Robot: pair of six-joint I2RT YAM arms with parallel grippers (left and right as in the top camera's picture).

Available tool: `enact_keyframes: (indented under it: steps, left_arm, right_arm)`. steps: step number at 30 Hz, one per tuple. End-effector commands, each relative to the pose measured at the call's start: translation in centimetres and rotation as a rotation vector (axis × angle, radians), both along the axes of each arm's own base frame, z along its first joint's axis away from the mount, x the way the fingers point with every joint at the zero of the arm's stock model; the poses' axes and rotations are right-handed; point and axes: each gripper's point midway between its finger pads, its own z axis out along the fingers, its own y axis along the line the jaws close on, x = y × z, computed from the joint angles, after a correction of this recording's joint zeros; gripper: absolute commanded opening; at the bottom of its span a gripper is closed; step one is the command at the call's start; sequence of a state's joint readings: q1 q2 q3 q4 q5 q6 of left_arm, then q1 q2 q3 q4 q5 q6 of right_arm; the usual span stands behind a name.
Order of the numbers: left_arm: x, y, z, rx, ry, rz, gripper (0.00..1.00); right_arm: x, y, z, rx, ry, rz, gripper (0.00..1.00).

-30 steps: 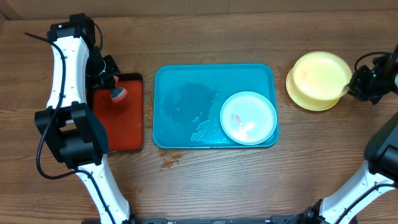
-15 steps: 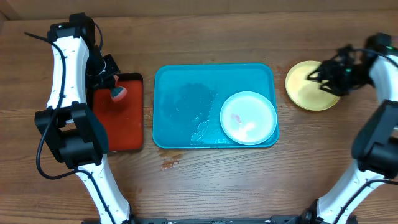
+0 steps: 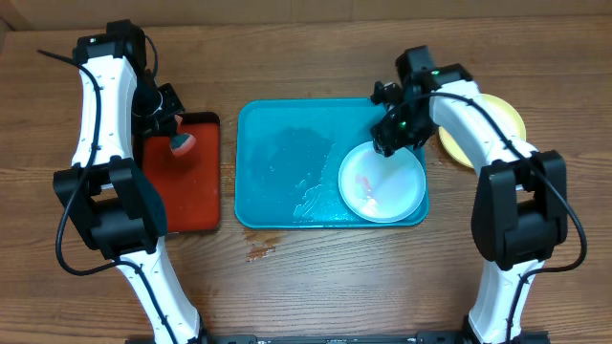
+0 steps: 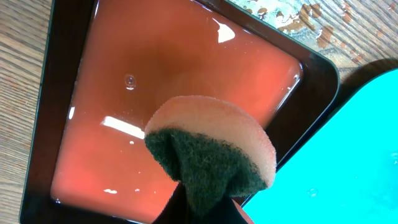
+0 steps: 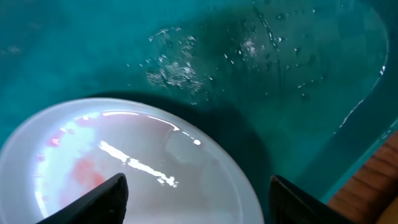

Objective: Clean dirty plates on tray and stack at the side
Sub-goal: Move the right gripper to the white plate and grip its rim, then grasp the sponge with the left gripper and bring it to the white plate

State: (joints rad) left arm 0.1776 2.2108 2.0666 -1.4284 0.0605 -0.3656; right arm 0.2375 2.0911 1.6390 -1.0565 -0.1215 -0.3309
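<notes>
One pale plate (image 3: 382,182) lies flat and face up in the near right corner of the turquoise tray (image 3: 277,153), red smears showing. Being round, it has no long axis; the tray's runs left to right. Your right gripper (image 3: 387,139) hovers over the plate's far rim, fingers spread wide and empty, probably to take that edge. Your left gripper (image 3: 175,140) pinches the sponge (image 4: 211,149) above the red tray (image 3: 186,196), ready for scrubbing. Yellow plates (image 3: 509,113) sit on the table, right of the turquoise tray.
</notes>
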Motion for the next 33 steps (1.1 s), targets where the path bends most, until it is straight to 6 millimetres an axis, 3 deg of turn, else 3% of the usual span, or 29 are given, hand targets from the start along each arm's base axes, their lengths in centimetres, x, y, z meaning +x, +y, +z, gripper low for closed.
enact_keyframes:
  steps: [1, 10, 13, 18, 24, 33]
  left_arm:
    - [0.4, 0.2, 0.6, -0.003, -0.025, -0.002, 0.04]
    - [0.5, 0.2, 0.6, -0.003, -0.025, -0.002, 0.04]
    - [0.5, 0.2, 0.6, -0.003, -0.025, -0.002, 0.04]
    - [0.5, 0.1, 0.6, -0.007, -0.026, -0.002, 0.04]
    - [0.5, 0.1, 0.6, -0.007, -0.025, -0.002, 0.04]
    - [0.1, -0.4, 0.6, -0.010, -0.010, -0.014, 0.04]
  right_arm:
    - [-0.2, -2.3, -0.9, -0.110, -0.011, -0.010, 0.74]
    - [-2.4, -2.9, -2.8, -0.124, 0.060, -0.038, 0.73]
    - [-3.2, -2.3, -3.4, -0.088, 0.089, -0.039, 0.61]
    - [-4.2, -1.4, -4.2, -0.033, 0.133, -0.118, 0.30]
    - [-3.9, 2.4, -3.5, 0.153, 0.168, -0.234, 0.05]
    - [-2.0, 7.3, -2.8, 0.262, 0.112, -0.350, 0.07]
